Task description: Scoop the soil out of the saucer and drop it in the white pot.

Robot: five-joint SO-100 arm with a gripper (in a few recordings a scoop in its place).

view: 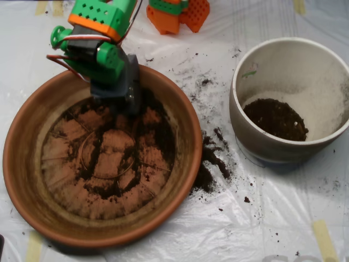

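The terracotta saucer [22, 164] fills the left of the overhead view. Thin smears and clumps of dark soil [158, 139] lie over its ridged base, thickest along the right side. My grey scoop [117, 90] hangs from the green and orange arm and reaches down into the far part of the saucer, its lower end at the soil near the far wall. The white pot [240, 117] stands at the right, apart from the saucer, with a patch of soil [275, 118] on its bottom.
Spilled soil [210, 164] lies on the white plastic sheet between saucer and pot, with fine crumbs scattered further back. An orange and green part [177, 13] sits at the top edge. Tape strips mark the sheet's corners.
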